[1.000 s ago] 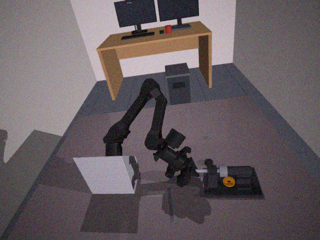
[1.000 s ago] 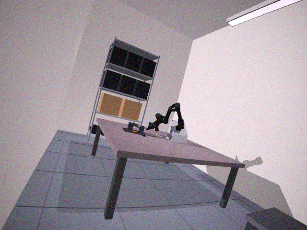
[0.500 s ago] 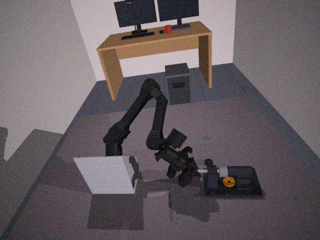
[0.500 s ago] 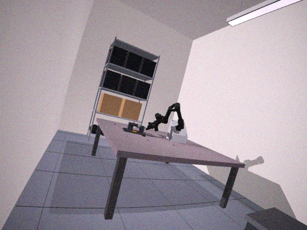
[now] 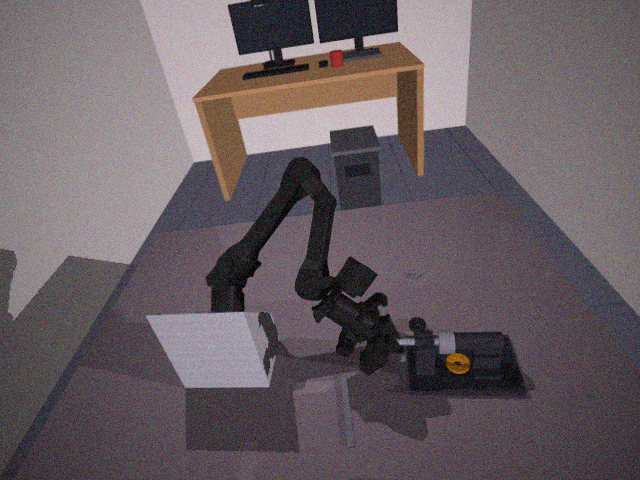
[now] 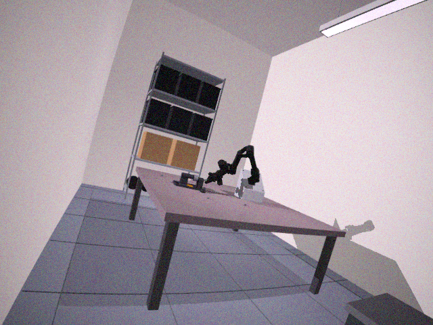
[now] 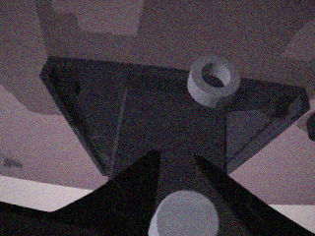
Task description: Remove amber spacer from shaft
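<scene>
My gripper [image 5: 395, 341] [image 6: 206, 181] [image 7: 175, 164] is shut on the silver shaft [image 5: 407, 342] [image 7: 187, 216], left of the dark upright bracket [image 5: 425, 357]. The shaft passes through the bracket toward the big dark housing block [image 5: 480, 343]; how deep its tip sits is hidden. A pale spacer [image 5: 446, 342] is in line with the shaft, against the housing side. The amber spacer [image 5: 450, 363] [image 6: 189, 185] is off the shaft line, low between bracket and housing. A pale grey ring [image 7: 197, 93] shows near the base's gripper-side edge; what it rests on is unclear.
The dark base plate [image 5: 434, 385] [image 7: 89, 88] carries the bracket and housing. A dark round knob [image 5: 417, 324] stands just behind the bracket. A white slanted box [image 5: 217, 351] stands left of the gripper, by the arm's base. A thin pale strip [image 5: 345, 413] lies toward the front.
</scene>
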`<state>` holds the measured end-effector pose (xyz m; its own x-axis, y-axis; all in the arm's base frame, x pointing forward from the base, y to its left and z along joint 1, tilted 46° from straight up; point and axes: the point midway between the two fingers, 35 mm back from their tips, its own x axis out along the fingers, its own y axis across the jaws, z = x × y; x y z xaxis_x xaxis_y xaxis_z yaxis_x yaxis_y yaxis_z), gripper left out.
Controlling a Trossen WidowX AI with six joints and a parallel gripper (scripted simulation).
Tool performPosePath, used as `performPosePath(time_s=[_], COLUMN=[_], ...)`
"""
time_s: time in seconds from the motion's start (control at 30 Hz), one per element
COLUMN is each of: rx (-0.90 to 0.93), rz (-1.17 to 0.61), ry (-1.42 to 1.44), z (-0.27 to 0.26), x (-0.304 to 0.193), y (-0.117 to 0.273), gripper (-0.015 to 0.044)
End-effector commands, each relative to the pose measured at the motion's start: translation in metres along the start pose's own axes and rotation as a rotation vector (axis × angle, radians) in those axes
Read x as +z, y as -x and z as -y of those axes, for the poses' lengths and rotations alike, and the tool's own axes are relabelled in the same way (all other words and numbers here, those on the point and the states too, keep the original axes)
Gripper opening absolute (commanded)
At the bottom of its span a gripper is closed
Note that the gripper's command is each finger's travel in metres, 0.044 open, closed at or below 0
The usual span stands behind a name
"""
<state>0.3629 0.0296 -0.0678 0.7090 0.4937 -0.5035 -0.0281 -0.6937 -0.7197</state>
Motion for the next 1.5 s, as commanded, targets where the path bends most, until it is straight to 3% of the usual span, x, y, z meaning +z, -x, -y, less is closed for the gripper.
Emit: performPosePath(time_s=[0.0, 1.47], rx=[-0.002, -0.002], rz=[-0.009, -0.010], ry=[0.005, 0.005], z=[0.0005, 0.0006], x=[-0.0054, -0.0144], y=[-0.0029, -0.0116], gripper=[0.0000, 0.0000])
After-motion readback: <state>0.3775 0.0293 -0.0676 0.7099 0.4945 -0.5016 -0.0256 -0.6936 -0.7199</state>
